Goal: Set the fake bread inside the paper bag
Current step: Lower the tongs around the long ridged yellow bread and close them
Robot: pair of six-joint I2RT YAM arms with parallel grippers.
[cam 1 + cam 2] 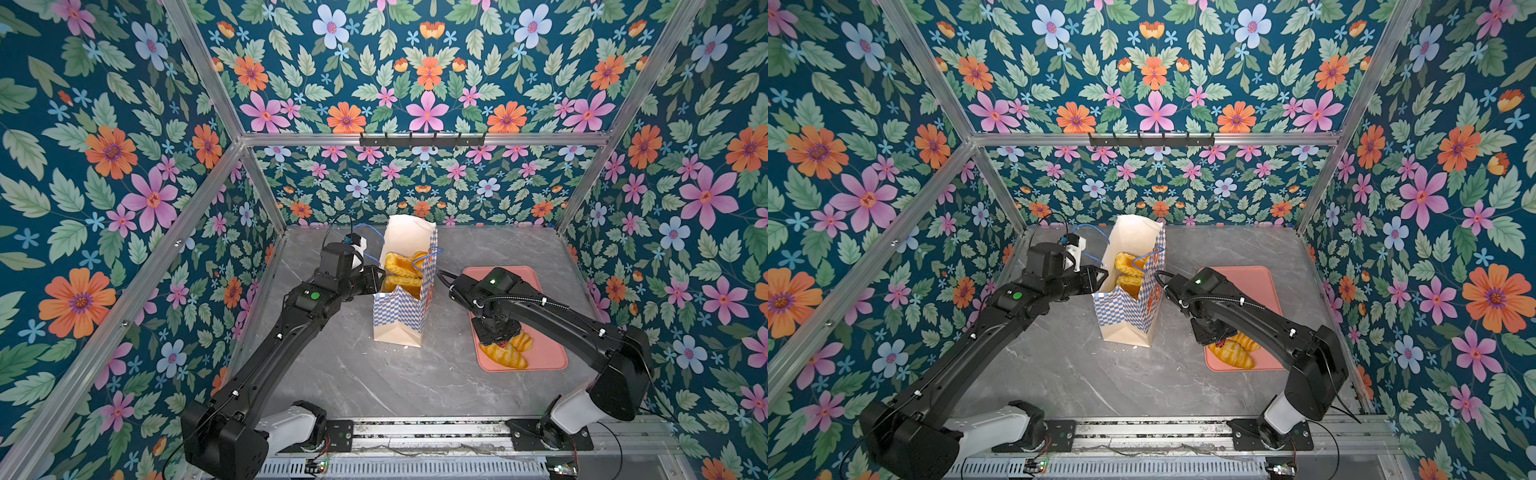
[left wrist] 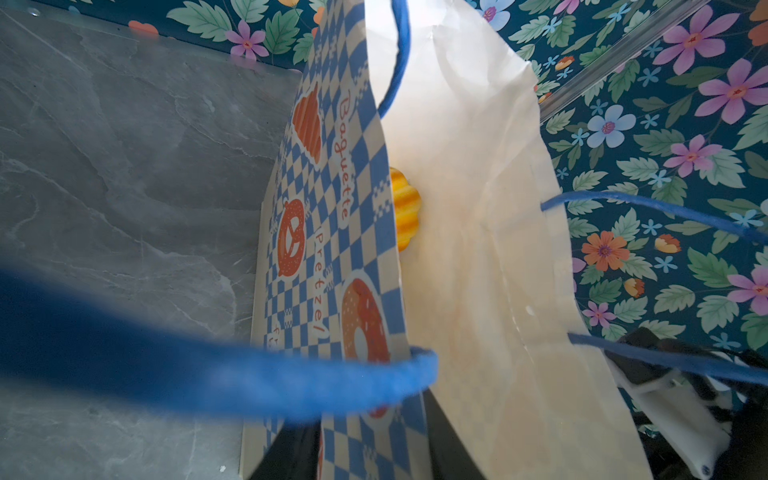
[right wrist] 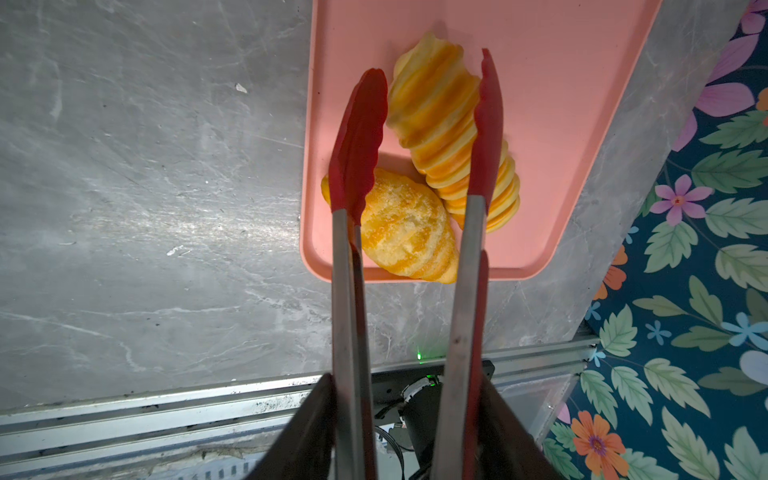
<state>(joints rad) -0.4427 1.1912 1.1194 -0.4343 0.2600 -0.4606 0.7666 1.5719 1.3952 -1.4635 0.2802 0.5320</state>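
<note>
Closest up front is the metal rail (image 1: 415, 432) that both arms are bolted to. Just past that, the right gripper (image 3: 407, 424) is clamped on the steel legs of a pair of tongs (image 3: 343, 291). The tongs' red tips stand apart, one on each side of a ridged loaf (image 3: 453, 137) on the pink tray (image 3: 582, 83). Can't tell if the tips are actually touching it yet. A sugary bun (image 3: 405, 232) lies right against that loaf in the tray's near corner, and one tip hangs over its edge. Those two look like the only pieces left on the tray.

Further back, mid-table (image 1: 353, 374), the paper bag (image 1: 399, 316) stands upright with its mouth open. Several golden pieces (image 1: 401, 268) already sit inside. The left gripper (image 2: 370, 449) is pinched on the bag's side wall near the rim, one finger inside and one outside, so it's basically holding the mouth open. The blue handles (image 2: 648, 206) flop loose around it.

So I'd say we're mid-pickup on the second-to-last piece. The next move needs the tongs squeezed on the loaf's middle without dragging the bun along. Then it needs a lift high enough to clear the bag's rim and the near handle. The loaf looks glossy, so it could slip or twist out.
</note>
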